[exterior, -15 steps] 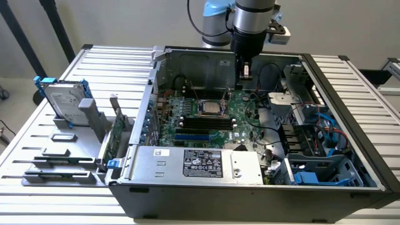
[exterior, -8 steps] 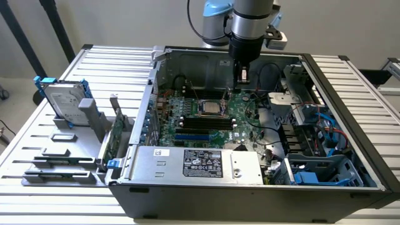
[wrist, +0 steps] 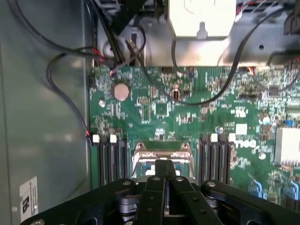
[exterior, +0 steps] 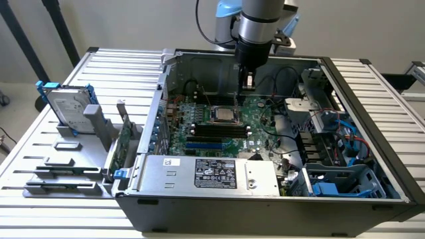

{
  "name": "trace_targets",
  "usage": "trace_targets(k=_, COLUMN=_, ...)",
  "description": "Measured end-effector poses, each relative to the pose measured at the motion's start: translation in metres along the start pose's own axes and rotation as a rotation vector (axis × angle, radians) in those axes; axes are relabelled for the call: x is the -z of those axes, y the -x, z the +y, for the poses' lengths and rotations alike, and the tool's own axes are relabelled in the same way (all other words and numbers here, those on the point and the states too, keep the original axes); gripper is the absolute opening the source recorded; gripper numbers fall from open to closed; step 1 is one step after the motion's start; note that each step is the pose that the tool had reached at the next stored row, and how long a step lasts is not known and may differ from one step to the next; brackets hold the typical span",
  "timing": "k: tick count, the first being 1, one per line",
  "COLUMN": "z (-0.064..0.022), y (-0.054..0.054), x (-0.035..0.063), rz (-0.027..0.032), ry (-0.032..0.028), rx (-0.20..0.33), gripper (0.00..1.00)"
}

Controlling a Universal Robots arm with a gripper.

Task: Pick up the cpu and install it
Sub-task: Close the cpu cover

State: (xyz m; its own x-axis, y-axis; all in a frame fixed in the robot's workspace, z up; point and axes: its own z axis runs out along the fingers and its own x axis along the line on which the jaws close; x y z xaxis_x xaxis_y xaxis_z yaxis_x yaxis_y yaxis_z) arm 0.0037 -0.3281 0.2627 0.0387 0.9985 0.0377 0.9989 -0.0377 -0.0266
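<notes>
The cpu (exterior: 224,115), a small silver-grey square, lies flat in the metal-framed socket in the middle of the green motherboard (exterior: 256,127), inside the open computer case. My gripper (exterior: 246,87) hangs above the board, slightly beyond the socket towards the case's far wall. It is shut, and nothing shows between its fingers. In the wrist view, the black fingers (wrist: 154,187) are pressed together, their tips over the socket frame (wrist: 161,147). They cover most of the socket's middle.
Black memory slots (wrist: 110,159) flank the socket on both sides. A silver box with a black label (exterior: 212,174) fills the case's near side. Black cables (wrist: 70,79) cross the board's right end. A hard drive with blue rails (exterior: 66,107) stands outside on a grey rack.
</notes>
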Motion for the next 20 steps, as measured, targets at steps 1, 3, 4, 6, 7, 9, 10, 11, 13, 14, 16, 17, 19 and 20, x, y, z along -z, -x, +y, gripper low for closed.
trace_targets(k=1, z=-0.0007, y=0.000, x=0.0000, rz=-0.0006, ry=-0.0178, rx=-0.001, gripper=0.11)
trace_targets(k=3, z=-0.0024, y=0.000, x=0.0000, rz=-0.0021, ry=-0.0538, rx=-0.002, gripper=0.11)
trace_targets(k=4, z=-0.0033, y=0.000, x=-0.0001, rz=-0.0027, ry=-0.0703, rx=-0.003, gripper=0.11)
trace_targets(k=6, z=-0.0060, y=0.000, x=-0.0004, rz=-0.0037, ry=-0.0949, rx=-0.004, gripper=0.11)
trace_targets(k=7, z=-0.0077, y=0.000, x=-0.0008, rz=-0.0040, ry=-0.1024, rx=-0.004, gripper=0.11)
trace_targets(k=9, z=-0.0114, y=0.001, x=-0.0020, rz=-0.0043, ry=-0.1145, rx=-0.005, gripper=0.11)
trace_targets(k=10, z=-0.0135, y=0.001, x=-0.0028, rz=-0.0045, ry=-0.1191, rx=-0.005, gripper=0.11)
trace_targets(k=11, z=-0.0155, y=0.001, x=-0.0037, rz=-0.0047, ry=-0.1228, rx=-0.005, gripper=0.11)
trace_targets(k=13, z=-0.0195, y=0.001, x=-0.0060, rz=-0.0049, ry=-0.1278, rx=-0.005, gripper=0.11)
trace_targets(k=14, z=-0.0211, y=0.001, x=-0.0074, rz=-0.0049, ry=-0.1296, rx=-0.005, gripper=0.11)
trace_targets(k=16, z=-0.0244, y=0.002, x=-0.0106, rz=-0.0051, ry=-0.1316, rx=-0.005, gripper=0.11)
trace_targets(k=17, z=-0.0259, y=0.002, x=-0.0125, rz=-0.0050, ry=-0.1320, rx=-0.005, gripper=0.11)
trace_targets(k=19, z=-0.0298, y=0.003, x=-0.0163, rz=-0.0051, ry=-0.1327, rx=-0.005, gripper=0.11)
trace_targets(k=20, z=-0.0321, y=0.003, x=-0.0181, rz=-0.0052, ry=-0.1330, rx=-0.005, gripper=0.11)
